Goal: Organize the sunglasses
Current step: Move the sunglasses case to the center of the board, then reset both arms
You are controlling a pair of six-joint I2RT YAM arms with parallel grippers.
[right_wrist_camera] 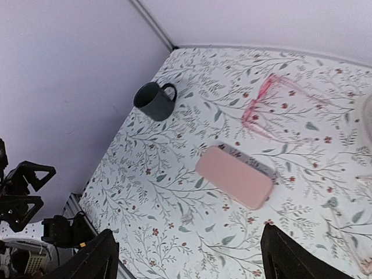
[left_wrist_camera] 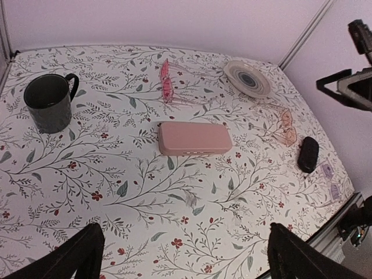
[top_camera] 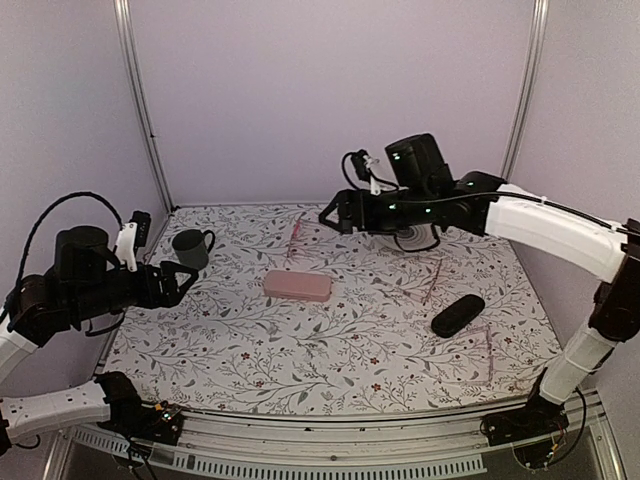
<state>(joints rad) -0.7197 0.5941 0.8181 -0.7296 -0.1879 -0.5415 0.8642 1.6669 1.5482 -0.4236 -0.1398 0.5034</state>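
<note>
Floral surface [top_camera: 330, 340], plain lilac walls, and honestly I can't spot any dark sunglasses in any view. Maybe they're tucked inside the pink case [top_camera: 297, 286] or the black case [top_camera: 458, 315], can't tell. Only tinted pairs lie out: pink glasses [top_camera: 300, 232] at the back, a peach pair [top_camera: 435, 280] just beside the black case and a pale purple pair at the front right. Left gripper [top_camera: 178, 283] and right gripper [top_camera: 328, 213] both hang wide with nothing in them. Risk imo: grabbing the wrong pair, or thin frames skidding on the cloth when the fingers pinch. No readable brands or text anywhere.
</note>
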